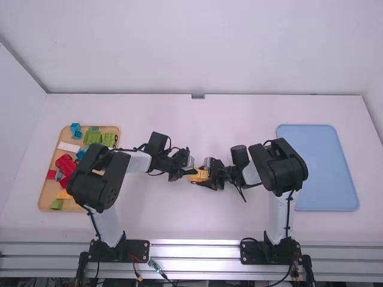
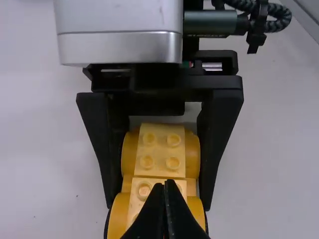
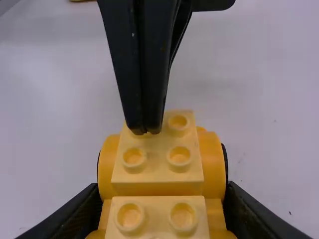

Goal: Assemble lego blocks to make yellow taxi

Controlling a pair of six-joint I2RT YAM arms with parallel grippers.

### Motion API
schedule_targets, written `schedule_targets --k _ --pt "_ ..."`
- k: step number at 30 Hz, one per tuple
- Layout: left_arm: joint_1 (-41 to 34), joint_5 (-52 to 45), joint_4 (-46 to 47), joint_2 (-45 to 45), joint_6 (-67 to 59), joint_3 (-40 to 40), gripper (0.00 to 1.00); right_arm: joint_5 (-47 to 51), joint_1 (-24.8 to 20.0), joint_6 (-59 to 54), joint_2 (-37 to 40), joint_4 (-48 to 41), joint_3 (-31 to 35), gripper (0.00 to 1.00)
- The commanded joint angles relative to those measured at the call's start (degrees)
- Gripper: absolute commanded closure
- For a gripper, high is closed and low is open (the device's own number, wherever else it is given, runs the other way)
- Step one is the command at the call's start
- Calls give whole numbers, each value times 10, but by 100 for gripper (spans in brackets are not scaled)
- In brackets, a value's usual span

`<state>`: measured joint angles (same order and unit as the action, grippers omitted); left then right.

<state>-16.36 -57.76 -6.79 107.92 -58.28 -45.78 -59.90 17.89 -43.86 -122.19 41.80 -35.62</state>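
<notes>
The yellow taxi body is between the two grippers near the middle of the table. My right gripper is shut on its sides; in the right wrist view my right gripper has one finger on each side. Two yellow studded bricks lie along its top, with rounded orange-yellow parts at both sides. Reaching in from the left, my left gripper is shut with nothing between its fingers. In the left wrist view my left gripper has its tips over one studded brick, touching or just above it.
At the far left stands a wooden tray of loose bricks: green, red, blue, white and yellow. A blue flat tray lies on the right, beyond the right arm. White table surface lies in front of the grippers.
</notes>
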Motion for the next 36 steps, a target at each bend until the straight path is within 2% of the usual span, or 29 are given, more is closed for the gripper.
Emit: schedule_targets --k 1,16,24,32,36 --pt "-1 -2 -2 16 0 11 98 -1 2 3 -8 -2 -4 50" --pt "-15 24 -13 28 0 21 98 -1 2 3 -8 -2 -4 50" --pt "-50 95 -20 28 15 30 98 -1 2 3 -8 -2 -4 49" --pt "-47 154 -36 28 33 56 98 -1 2 3 -8 -2 -4 49" --pt "-38 110 -67 26 33 62 98 -1 2 3 -8 -2 -4 49"
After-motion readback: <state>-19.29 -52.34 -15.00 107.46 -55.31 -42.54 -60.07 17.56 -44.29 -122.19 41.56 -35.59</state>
